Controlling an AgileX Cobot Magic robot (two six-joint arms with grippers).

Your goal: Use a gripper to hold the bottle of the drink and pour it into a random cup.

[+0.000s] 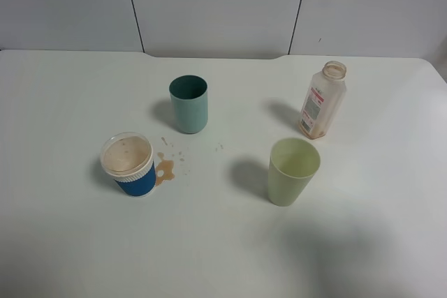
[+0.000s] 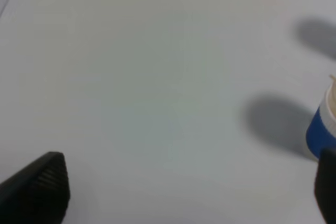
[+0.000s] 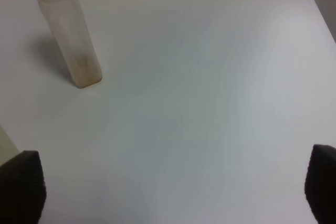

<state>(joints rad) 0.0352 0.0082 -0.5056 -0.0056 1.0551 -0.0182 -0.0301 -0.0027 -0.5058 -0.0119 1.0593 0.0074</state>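
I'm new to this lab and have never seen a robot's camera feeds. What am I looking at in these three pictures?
It is a robot with two arms, each ending in a gripper. One picture comes from a camera mounted high above a white table; no arm shows in it. The other two come from cameras on the wrists, looking past the black fingertips.

On the table stand a teal cup, a yellow-green cup, a blue cup with a white rim, and an open bottle with a little brown drink at its bottom. A brown spill lies beside the blue cup.

The left gripper is near the blue cup, the right gripper faces the bottle. Both are open and hold nothing.
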